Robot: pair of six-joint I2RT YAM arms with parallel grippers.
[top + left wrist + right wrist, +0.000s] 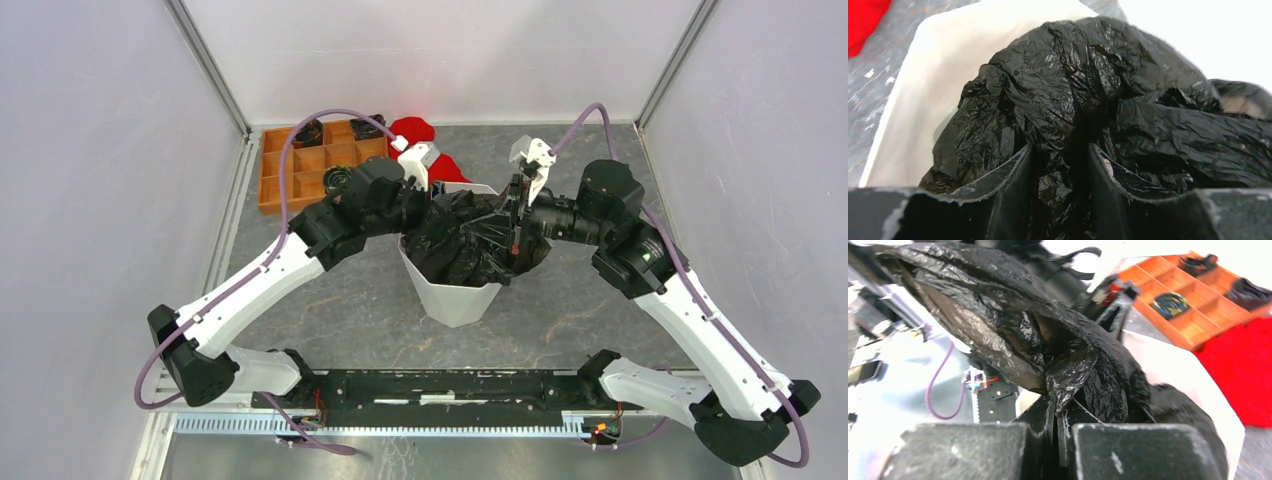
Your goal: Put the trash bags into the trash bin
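The white trash bin (455, 298) stands mid-table with the crumpled black trash bag (470, 245) bulging out of its mouth. My left gripper (425, 215) reaches in from the left. In the left wrist view the left gripper (1060, 160) has its jaws closed in on a bunched fold of the bag (1088, 90), with the bin's inner wall (933, 80) to the left. My right gripper (512, 235) comes in from the right. In the right wrist view the right gripper (1057, 412) is shut on a thin fold of the bag (1013, 330), above the bin rim (1173, 365).
A brown wooden compartment tray (310, 160) holding a few dark items sits at the back left, also in the right wrist view as the tray (1193, 300). A red cloth heap (425, 135) lies just behind the bin. Grey walls enclose the table.
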